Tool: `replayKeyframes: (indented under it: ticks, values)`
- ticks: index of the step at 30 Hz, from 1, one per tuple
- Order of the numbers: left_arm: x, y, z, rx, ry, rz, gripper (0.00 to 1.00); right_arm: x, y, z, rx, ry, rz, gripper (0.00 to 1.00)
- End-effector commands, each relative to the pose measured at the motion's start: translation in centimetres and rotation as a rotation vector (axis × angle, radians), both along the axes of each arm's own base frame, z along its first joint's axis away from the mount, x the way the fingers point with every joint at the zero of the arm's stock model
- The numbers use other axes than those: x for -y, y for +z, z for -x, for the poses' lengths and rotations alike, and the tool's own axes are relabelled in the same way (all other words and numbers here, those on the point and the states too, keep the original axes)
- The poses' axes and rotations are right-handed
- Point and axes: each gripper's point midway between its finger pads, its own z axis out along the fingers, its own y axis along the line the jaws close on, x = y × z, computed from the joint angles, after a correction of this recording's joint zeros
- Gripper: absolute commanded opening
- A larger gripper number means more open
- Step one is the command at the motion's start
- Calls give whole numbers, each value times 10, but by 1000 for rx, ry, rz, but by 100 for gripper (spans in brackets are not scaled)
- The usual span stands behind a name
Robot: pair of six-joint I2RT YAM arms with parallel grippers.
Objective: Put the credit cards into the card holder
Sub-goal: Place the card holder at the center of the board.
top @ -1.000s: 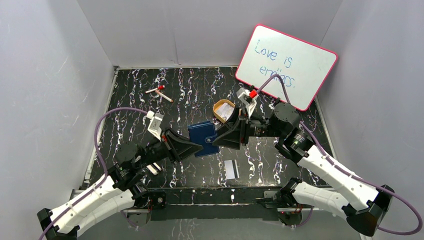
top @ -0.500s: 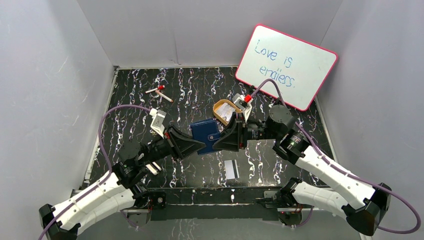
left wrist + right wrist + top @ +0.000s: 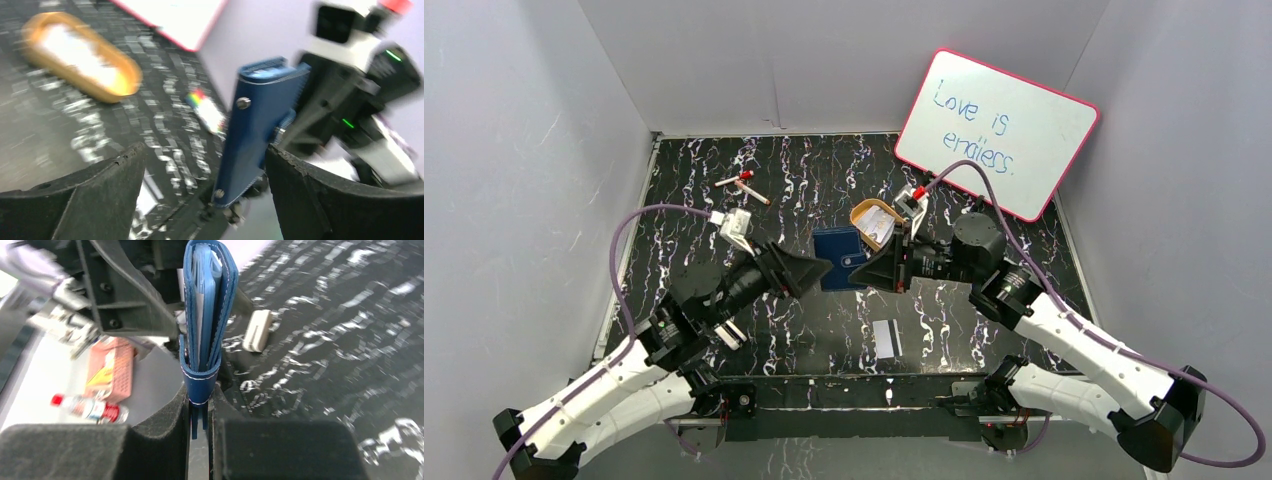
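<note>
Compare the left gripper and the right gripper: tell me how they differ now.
The left gripper stands wide open; the right gripper is pinched shut. The right gripper holds the card holder by one edge; the left gripper only brackets it, apparently without gripping. Shared: both face each other around the card holder.

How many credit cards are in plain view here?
1: the credit card lies flat on the table near its front edge. Pale contents of the orange tin may be more; any inside the card holder cannot be seen.
</note>
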Motion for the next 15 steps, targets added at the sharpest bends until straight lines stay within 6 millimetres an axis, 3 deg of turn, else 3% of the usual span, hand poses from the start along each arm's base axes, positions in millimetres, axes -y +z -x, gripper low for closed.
replayKeyframes:
  ticks: [1, 3, 5, 11, 15]
  values:
    - [-105, -81, -45, -290, 615, -383, 85, 13, -30, -51, -88, -318, 170, 0]
    - [-138, -95, -43, -352, 764, -451, 85, 10, -58, -61, -178, -361, 251, 0]
    - [-149, -95, -41, -361, 809, -454, 85, 0, -83, -64, -269, -358, 289, 0]
    - [-150, -85, -39, -306, 785, -382, 83, -37, -127, -71, -449, -294, 282, 0]
    - [-147, -86, -36, -286, 744, -389, 81, -51, -153, -80, -497, -360, 312, 0]
